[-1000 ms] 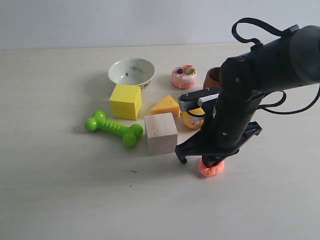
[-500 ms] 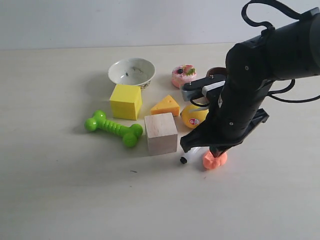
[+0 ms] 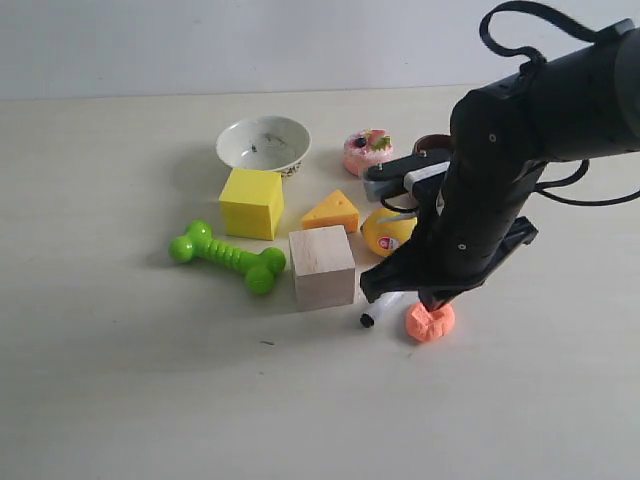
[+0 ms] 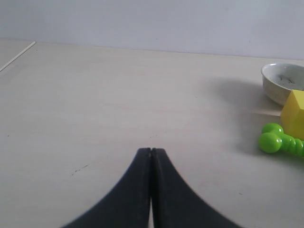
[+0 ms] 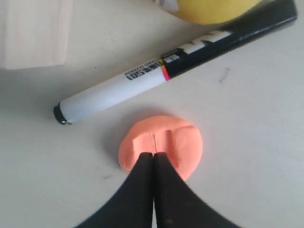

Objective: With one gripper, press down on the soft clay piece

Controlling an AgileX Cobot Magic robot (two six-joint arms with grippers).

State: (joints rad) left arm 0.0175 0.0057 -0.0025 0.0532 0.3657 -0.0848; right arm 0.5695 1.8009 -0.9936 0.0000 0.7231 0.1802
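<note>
The soft clay piece [image 3: 431,322] is a flattened salmon-orange lump on the table, right of the marker. In the right wrist view the clay [image 5: 178,140] shows blocky dents on top. My right gripper [image 3: 438,298] hangs just over the lump, its fingers shut with nothing between them. Its tips [image 5: 153,155] overlap the near edge of the clay in the wrist view, and I cannot tell whether they touch it. My left gripper [image 4: 151,151] is shut and empty over bare table, away from the clay, and does not show in the exterior view.
A black-and-white marker [image 3: 378,311] lies beside the clay, with a lemon [image 3: 386,232] and a wooden block [image 3: 322,267] behind it. Further off are a cheese wedge [image 3: 332,212], yellow cube [image 3: 251,203], green bone toy [image 3: 226,257], bowl [image 3: 263,144] and pink toy cake [image 3: 367,152].
One second ago the right gripper was pressed onto the clay. It has since risen off it and shifted slightly right, leaving the lump dented and uncovering the marker.
</note>
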